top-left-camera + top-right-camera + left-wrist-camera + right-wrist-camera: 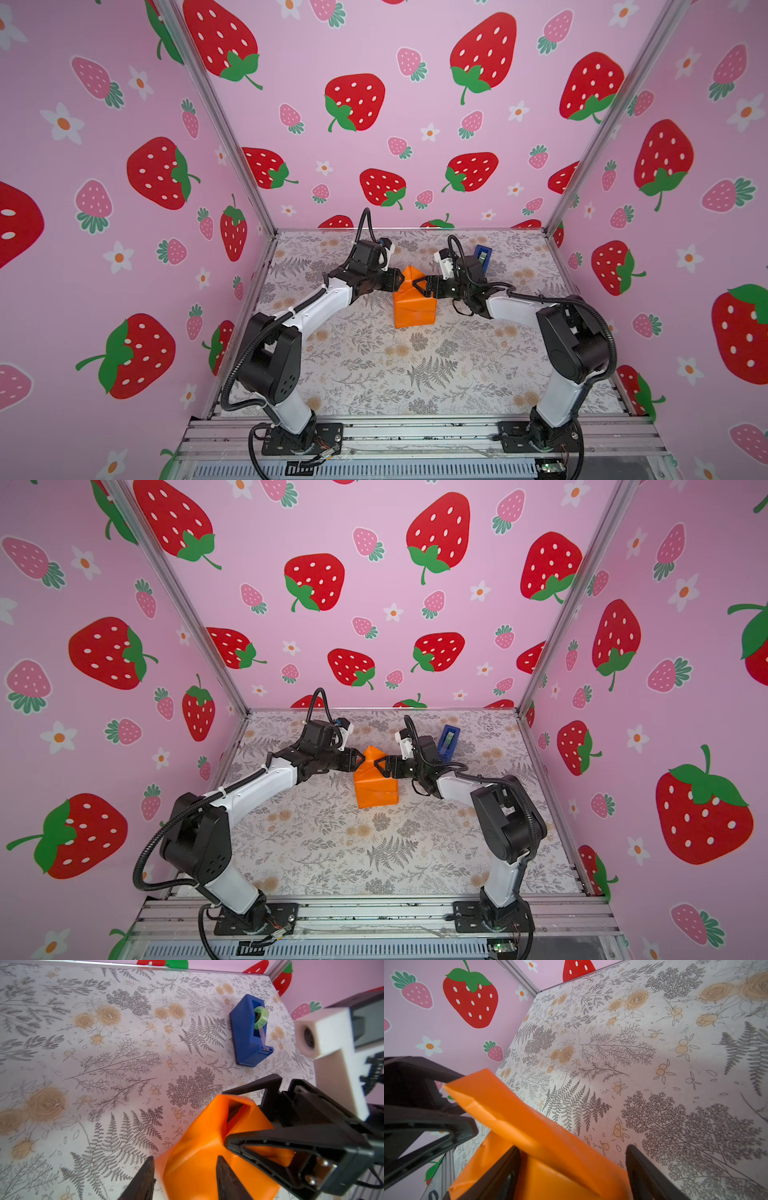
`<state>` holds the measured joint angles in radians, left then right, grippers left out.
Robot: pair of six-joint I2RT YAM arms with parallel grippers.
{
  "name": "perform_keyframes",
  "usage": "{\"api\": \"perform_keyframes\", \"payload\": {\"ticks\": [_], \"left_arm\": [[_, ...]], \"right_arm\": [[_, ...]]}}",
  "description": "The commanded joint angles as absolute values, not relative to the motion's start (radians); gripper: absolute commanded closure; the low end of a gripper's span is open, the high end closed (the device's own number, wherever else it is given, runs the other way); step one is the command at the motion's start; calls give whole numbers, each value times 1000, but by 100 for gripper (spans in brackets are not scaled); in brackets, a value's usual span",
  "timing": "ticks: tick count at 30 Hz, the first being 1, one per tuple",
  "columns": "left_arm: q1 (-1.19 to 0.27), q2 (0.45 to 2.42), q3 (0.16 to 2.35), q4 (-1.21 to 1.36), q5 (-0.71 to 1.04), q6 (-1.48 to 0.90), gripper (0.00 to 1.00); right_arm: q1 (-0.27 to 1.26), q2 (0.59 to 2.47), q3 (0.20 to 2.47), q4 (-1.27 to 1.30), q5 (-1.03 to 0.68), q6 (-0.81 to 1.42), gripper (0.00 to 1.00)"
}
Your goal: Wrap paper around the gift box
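**A:** What is the left gripper (185, 1158) doing?

**B:** It is reaching in low, its jaws standing apart astride one end of the orange paper (415, 311), which is already folded into a blocky shape. I cannot tell whether they are squeezing that end or only bracing it.

**A:** And the right gripper (573, 1147)?

**B:** It is coming in from the opposite side, jaws gaping wide, with the raised flap (409, 277) lying between them. It is probably lining up to press that flap down.

**A:** Where is the gift box?

**B:** It is not showing. Judging by the shape, it is sitting inside the paper, which is resting mid-table on the floral table covering (374, 365).

**A:** Why are both working on the same end?

**B:** Likely one is steadying while the other is creasing. The blue tape dispenser (245, 1043) is standing just beyond the right arm's wrist, near enough for sealing.
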<state>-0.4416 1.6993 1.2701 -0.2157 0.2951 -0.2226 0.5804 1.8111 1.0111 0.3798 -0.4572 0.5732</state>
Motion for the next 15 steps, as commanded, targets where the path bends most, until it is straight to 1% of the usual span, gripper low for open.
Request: {"api": "perform_keyframes", "payload": {"ticks": [1, 6, 9, 12, 15], "left_arm": [[-432, 1743, 1357, -275, 427, -144, 50], [-426, 1800, 1412, -285, 447, -129, 51], [-416, 1822, 1438, -275, 476, -137, 53], [-405, 1842, 1468, -275, 493, -142, 57], [-395, 1865, 1505, -267, 541, -150, 58]], "right_arm": [[599, 1876, 985, 215, -440, 538, 20], [600, 1879, 988, 215, -443, 537, 20], [600, 1875, 986, 215, -442, 538, 20], [598, 1875, 985, 219, -443, 538, 20], [600, 1879, 986, 222, -448, 541, 21]]}}
